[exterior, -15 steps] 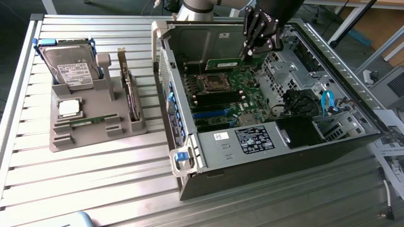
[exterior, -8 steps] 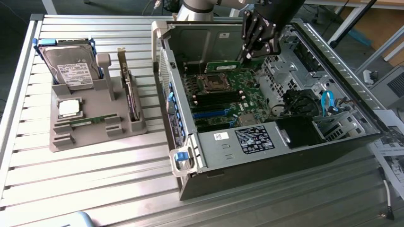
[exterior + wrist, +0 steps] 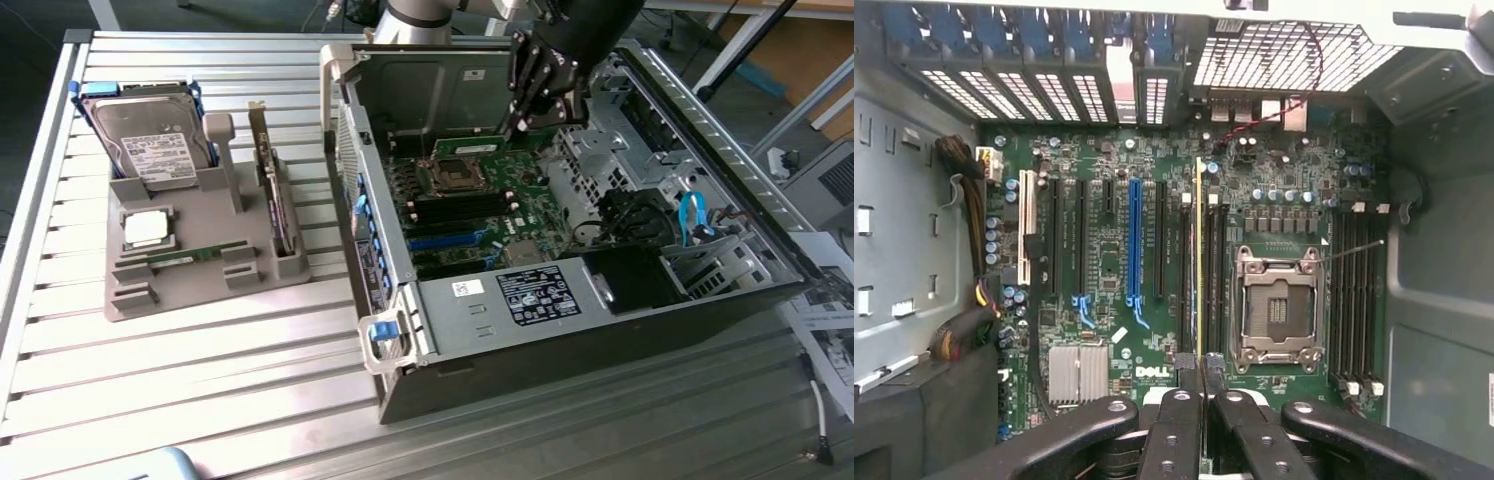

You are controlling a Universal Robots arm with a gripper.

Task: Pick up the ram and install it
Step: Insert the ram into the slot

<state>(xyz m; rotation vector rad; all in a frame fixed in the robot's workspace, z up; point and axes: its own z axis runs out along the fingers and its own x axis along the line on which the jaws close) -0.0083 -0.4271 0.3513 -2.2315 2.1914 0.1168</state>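
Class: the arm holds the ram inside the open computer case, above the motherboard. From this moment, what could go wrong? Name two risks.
1. The ram, clamped edge-on in the end effector, hangs over narrow memory slots. If it is slightly off line, it may jam on a slot wall instead of seating.
2. The open CPU socket lies right beside those slots, so a sideways slip could strike it.

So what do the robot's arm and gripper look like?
The arm is a pale grey, rounded tube. The gripper is black, and its fingers are built from jointed link bars dotted with small silver pivot pins.
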